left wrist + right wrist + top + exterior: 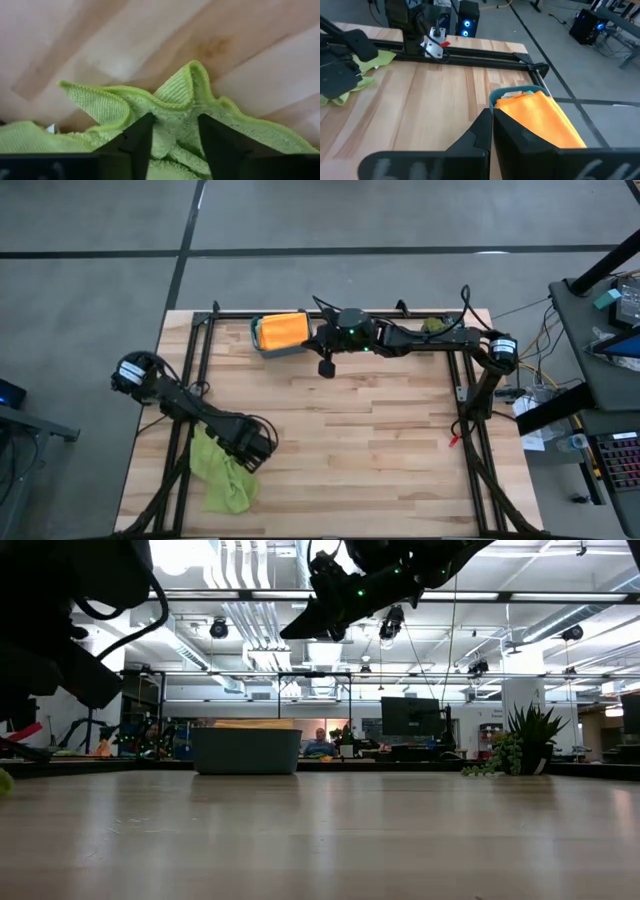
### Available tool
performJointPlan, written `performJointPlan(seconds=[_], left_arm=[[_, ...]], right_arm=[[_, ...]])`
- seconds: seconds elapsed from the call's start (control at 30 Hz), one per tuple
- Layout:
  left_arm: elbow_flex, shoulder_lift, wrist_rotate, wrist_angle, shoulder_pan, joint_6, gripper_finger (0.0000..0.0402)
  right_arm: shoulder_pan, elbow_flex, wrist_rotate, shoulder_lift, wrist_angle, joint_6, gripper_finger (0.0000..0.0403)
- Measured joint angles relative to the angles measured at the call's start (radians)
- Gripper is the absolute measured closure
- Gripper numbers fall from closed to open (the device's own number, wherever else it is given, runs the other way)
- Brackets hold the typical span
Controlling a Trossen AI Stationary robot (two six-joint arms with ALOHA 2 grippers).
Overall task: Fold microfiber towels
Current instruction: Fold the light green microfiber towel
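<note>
A lime green towel point(222, 476) lies crumpled on the table near its left front corner. My left gripper point(256, 450) stands over the towel's right side, pointing down, its fingers sunk into the cloth point(175, 100). An orange towel point(282, 330) lies on top of the small teal bin point(268, 348) at the far edge. My right gripper point(327, 366) hangs shut in the air just right of the bin, high above the table point(312, 628), touching nothing. In the right wrist view its shut fingers point(491, 125) point toward the orange towel point(540, 120). My left gripper comes from above, pointing down. A bunched ridge of the towel point(175, 134) sits between its two fingers point(142, 137), near the towel's edge; how many layers I cannot tell. Folds spread out from the ridge, and the towel lies on the table.
A green plant sprig point(433, 325) lies at the far right by the black frame rail point(470, 380). The frame runs along the table's left, far and right sides. Bare wood point(370, 450) spans the middle and front right. A person sits in the room behind the bin point(246, 750).
</note>
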Motion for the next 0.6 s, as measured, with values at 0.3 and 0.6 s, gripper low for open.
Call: performJointPlan(seconds=[0.3,0.6], left_arm=[[0.055,-0.009,-0.273,0.191,0.085,0.277,0.0392],[0.108,-0.004,-0.611,0.503,0.151,1.043,0.0400]], right_arm=[[0.000,0.000,0.000,0.000,-0.098,0.016,0.0394],[0.021,-0.044,0.002,-0.016,-0.245,0.135,0.0394]])
